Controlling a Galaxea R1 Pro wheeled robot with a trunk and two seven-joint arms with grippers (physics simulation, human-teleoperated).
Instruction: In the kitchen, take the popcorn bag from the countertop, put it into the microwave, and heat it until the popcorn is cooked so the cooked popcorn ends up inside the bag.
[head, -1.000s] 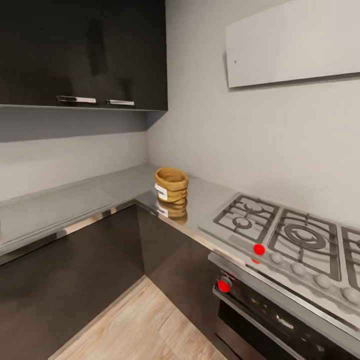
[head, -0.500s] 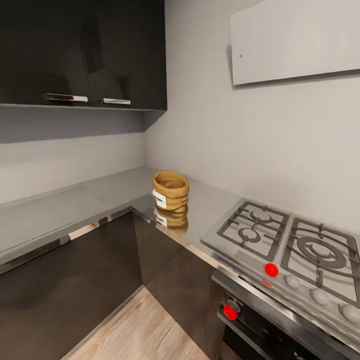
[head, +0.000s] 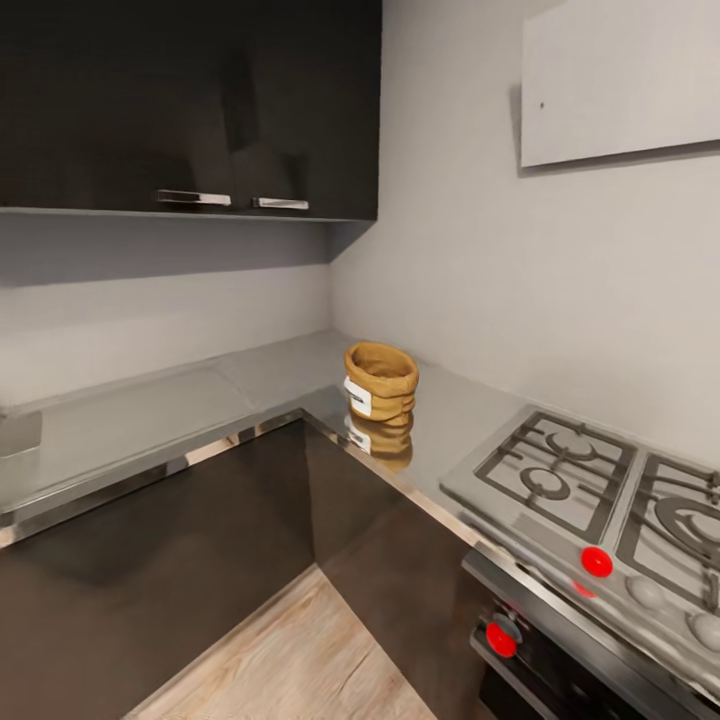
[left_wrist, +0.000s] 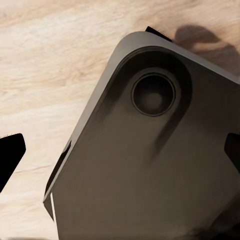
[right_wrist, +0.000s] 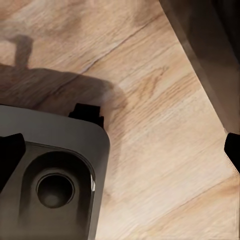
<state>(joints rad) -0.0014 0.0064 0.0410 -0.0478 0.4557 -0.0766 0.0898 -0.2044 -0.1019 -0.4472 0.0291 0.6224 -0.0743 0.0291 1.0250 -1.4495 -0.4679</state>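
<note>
1 popcorn bag (head: 381, 384) on steel bench (head: 130, 425): tan, squat, rolled rim, white label w/ dark print. 2 red knobs. Jaws of both arms: open, empty.

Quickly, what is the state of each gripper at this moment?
Left gripper: open, holding nothing.
Right gripper: open, holding nothing.

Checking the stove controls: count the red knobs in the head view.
2: one red knob on the cooktop's front edge, another red knob below on the oven front. More may lie beyond the frame's right edge.
</note>
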